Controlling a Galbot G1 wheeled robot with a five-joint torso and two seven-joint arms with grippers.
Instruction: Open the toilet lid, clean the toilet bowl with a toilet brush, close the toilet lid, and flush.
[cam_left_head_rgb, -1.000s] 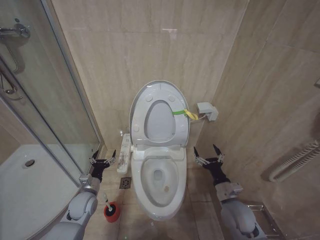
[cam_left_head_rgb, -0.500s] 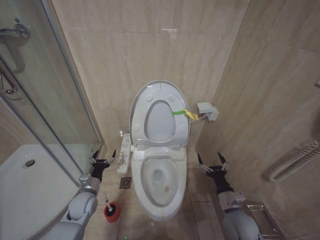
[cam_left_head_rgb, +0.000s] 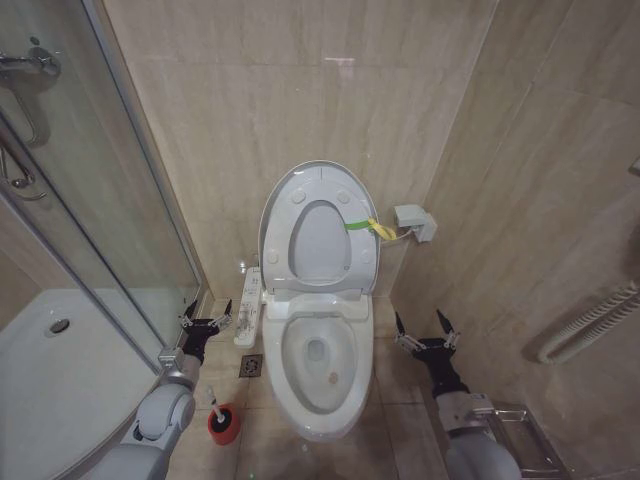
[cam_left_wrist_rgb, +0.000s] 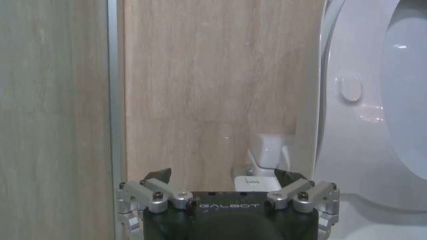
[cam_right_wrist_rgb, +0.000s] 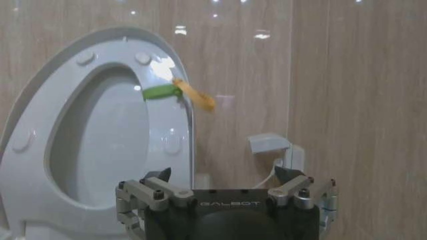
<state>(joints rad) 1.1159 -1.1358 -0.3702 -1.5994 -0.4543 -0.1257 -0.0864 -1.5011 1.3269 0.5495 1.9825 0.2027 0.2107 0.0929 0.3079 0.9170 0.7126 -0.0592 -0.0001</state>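
Observation:
The toilet lid (cam_left_head_rgb: 320, 240) stands upright against the wall, with the seat ring (cam_left_head_rgb: 320, 186) raised against it. Below them the toilet bowl (cam_left_head_rgb: 318, 362) lies uncovered, water at its bottom. The toilet brush (cam_left_head_rgb: 222, 417) stands in its red holder on the floor left of the bowl. My left gripper (cam_left_head_rgb: 206, 318) hangs open above the brush, beside the bowl's left side. Right of the bowl my right gripper (cam_left_head_rgb: 425, 328) is open and holds nothing. The left wrist view has the left gripper (cam_left_wrist_rgb: 223, 175) facing the wall beside the lid (cam_left_wrist_rgb: 407, 100). The right gripper (cam_right_wrist_rgb: 223, 172) faces the raised lid (cam_right_wrist_rgb: 100, 140).
A glass shower enclosure (cam_left_head_rgb: 100, 200) and its white tray (cam_left_head_rgb: 50, 370) fill the left. A long button panel (cam_left_head_rgb: 248, 305) and a floor drain (cam_left_head_rgb: 250, 365) sit left of the bowl. A wall box (cam_left_head_rgb: 413, 222) and a wire rack (cam_left_head_rgb: 520, 430) are on the right.
My right gripper has dropped lower and drawn back toward me, a little to the right. The left gripper, lid and brush have not moved.

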